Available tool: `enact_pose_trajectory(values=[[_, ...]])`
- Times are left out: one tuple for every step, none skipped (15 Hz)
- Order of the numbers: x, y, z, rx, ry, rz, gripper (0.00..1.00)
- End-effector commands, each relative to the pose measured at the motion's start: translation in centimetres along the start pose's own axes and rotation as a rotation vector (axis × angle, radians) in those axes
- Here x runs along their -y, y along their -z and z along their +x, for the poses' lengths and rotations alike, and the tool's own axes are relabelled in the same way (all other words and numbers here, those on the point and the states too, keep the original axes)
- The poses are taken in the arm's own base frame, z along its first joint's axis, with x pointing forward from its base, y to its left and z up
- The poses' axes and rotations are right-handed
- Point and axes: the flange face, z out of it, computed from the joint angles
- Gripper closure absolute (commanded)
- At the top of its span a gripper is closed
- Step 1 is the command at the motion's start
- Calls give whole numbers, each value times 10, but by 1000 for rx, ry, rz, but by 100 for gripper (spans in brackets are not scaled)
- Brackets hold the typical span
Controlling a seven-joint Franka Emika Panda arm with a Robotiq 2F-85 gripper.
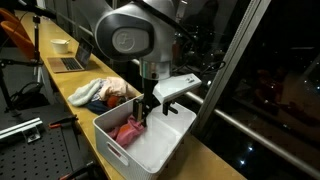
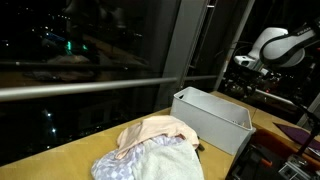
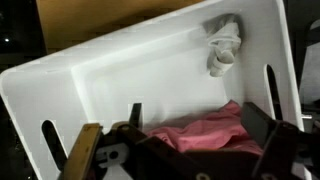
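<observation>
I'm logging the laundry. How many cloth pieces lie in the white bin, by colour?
Pink cloth: 1
White cloth: 1
Total in the bin: 2

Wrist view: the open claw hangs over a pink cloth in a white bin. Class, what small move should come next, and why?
Probably lower the claw straight down a little, so its jaws straddle the pink cloth. The jaws stand open and empty, and the cloth lies bunched just beneath them inside the white bin, not yet gripped.
</observation>
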Motion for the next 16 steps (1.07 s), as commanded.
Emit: enact_pose_trajectory(values=[[-28,-19,-26,10,-37,96,0],[-32,-24,-32,12,-45,126,0],[-36,-29,-35,12,-51,150,0],[-41,-33,-38,15,-56,171,0],[-46,-36,-40,17,-59,190,0],[-51,-39,-42,19,-59,204,0],[-56,-40,-43,21,-59,214,0],[-61,-42,-44,23,-58,224,0],[-64,-42,-44,24,-56,231,0],[-67,-44,-43,26,-54,236,0],[-69,-45,-43,28,-52,239,0],[-69,-47,-41,31,-49,245,0],[-68,-50,-40,33,-47,249,0],[-64,-55,-38,29,-47,252,0],[-58,-62,-37,26,-47,260,0],[-53,-68,-35,23,-47,270,0]])
